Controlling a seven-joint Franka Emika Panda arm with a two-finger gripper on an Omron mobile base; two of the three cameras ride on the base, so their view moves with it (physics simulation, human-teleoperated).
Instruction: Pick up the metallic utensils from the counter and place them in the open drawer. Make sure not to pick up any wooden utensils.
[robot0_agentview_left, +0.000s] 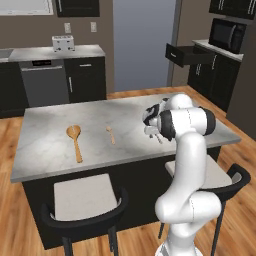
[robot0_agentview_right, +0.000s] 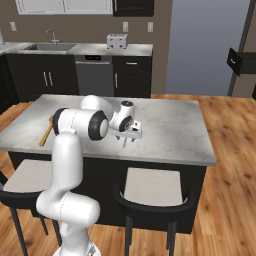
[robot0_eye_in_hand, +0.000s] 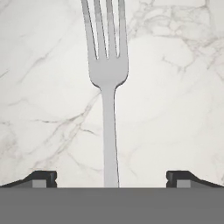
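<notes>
**Gripper spread above fork on marble counter**

Left base view: the arm reaches over the marble counter (robot0_agentview_left: 60, 145), its gripper (robot0_agentview_left: 153, 132) low near the right front part of the slab. Two wooden spoons lie to the left, the large wooden spoon (robot0_agentview_left: 76, 140) and the small wooden spoon (robot0_agentview_left: 110, 134), well apart from the gripper. The open drawer (robot0_agentview_left: 186, 54) projects from the far right cabinets.

Right base view: the gripper (robot0_agentview_right: 129, 140) points down at the counter (robot0_agentview_right: 175, 130). The drawer (robot0_agentview_right: 239, 61) shows at the right edge.

Hand view: a silver fork (robot0_eye_in_hand: 107, 87) lies flat on the marble, its handle running midway between the fingertips (robot0_eye_in_hand: 43, 178), which stand wide apart and clear of it.
</notes>
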